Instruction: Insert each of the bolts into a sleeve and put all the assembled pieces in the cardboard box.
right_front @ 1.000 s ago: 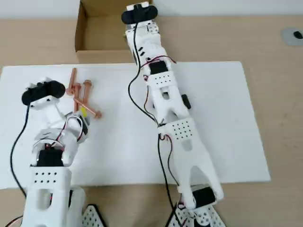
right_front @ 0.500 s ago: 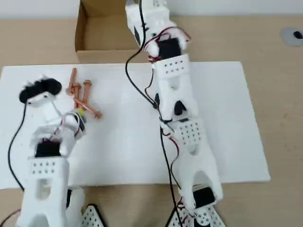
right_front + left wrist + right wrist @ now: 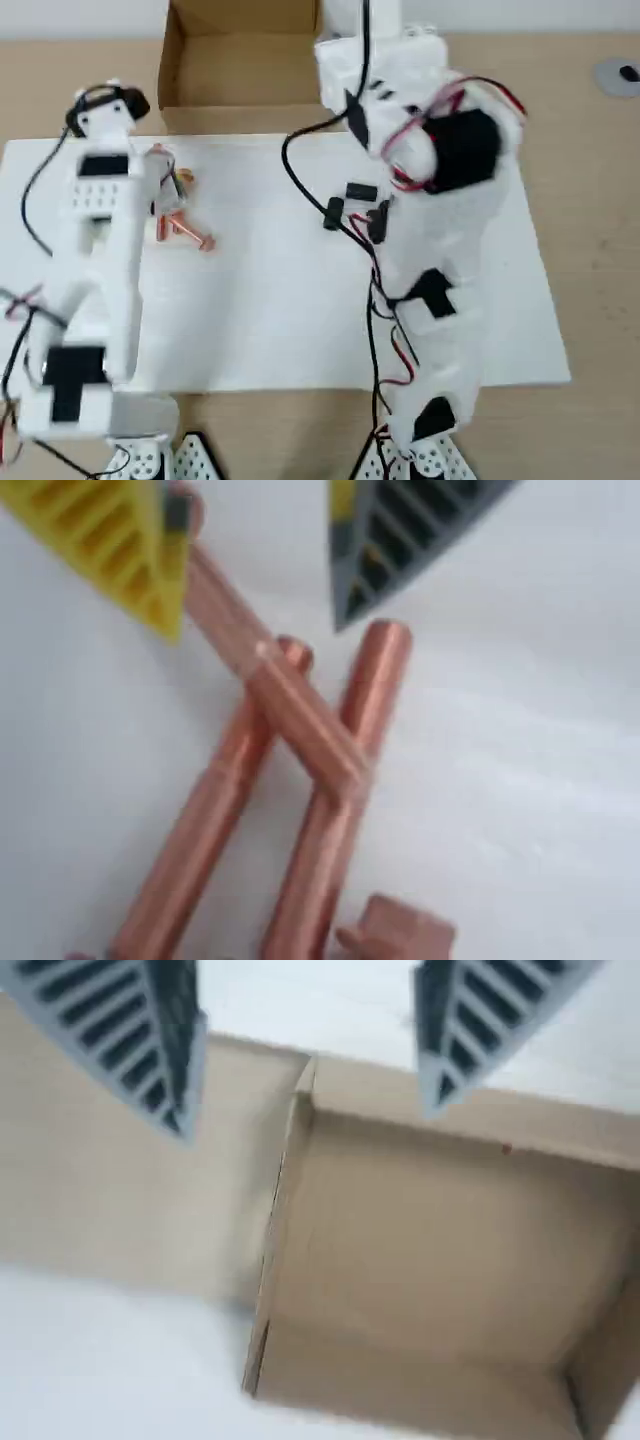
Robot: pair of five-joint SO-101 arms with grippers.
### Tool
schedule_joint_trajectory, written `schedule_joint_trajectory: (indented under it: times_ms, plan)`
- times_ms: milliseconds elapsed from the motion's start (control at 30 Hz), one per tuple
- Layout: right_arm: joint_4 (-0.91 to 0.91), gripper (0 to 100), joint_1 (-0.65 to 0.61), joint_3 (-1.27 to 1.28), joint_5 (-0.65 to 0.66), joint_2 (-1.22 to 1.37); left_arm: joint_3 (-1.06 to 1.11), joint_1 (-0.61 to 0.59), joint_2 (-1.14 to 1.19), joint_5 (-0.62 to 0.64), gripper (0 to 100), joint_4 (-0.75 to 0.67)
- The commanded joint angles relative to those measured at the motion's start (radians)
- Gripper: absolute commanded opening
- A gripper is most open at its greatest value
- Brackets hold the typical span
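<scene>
Table (image 3: 580,200), one. White mat (image 3: 270,310) over the middle of it, one.

Arms, two. The right arm (image 3: 440,200) is folded up at centre right. The left arm (image 3: 100,230) stretches up the left side of the high view.

Cardboard box (image 3: 240,70), one, upper centre-left, beyond the mat's far edge. No copper piece lies on the floor, which shows across its width. The right gripper (image 3: 310,1118) hangs over the box's near corner (image 3: 420,1240), jaws wide apart, holding nothing.

The left gripper (image 3: 255,625) sits just above the copper pile at upper left of the mat, fingers (image 3: 110,540) apart and clamped on nothing.

Copper rods (image 3: 300,730): three counted in the left wrist view, one lying crosswise on the other two. One hex head (image 3: 400,935) lies beside them at the lower edge. One bolt (image 3: 185,228) shows plainly in the high view. Which are sleeves cannot be told.

Judgement: early stage. Nothing is boxed, and every piece is left to join and carry.
</scene>
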Motion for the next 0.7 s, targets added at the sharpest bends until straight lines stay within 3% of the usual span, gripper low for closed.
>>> schedule_joint_trajectory:
  times_ms: [0, 133, 367, 467, 667]
  plan:
    - [0.017, 17.8, 0.016, 0.162, 0.009, -0.151, -0.301, -0.011, 0.157, -0.005, 11, 0.16]
    - [0.015, 17.8, 0.015, 0.634, 0.009, -0.357, -0.446, -0.029, 0.302, 0.003, 11, 0.259]
    - [-0.075, 18.1, 0.005, 1.477, 0.011, -0.63, -0.473, -0.043, 0.352, 0.04, 7, 0.284]
    - [-0.192, 18.1, 0.074, 1.601, 0.011, -0.619, -0.473, -0.011, 0.363, 0.04, 8, 0.278]
    - [-0.328, 18.1, 0.157, 1.613, 0.012, -0.545, -0.505, 0.002, 0.492, 0.038, 10, 0.279]
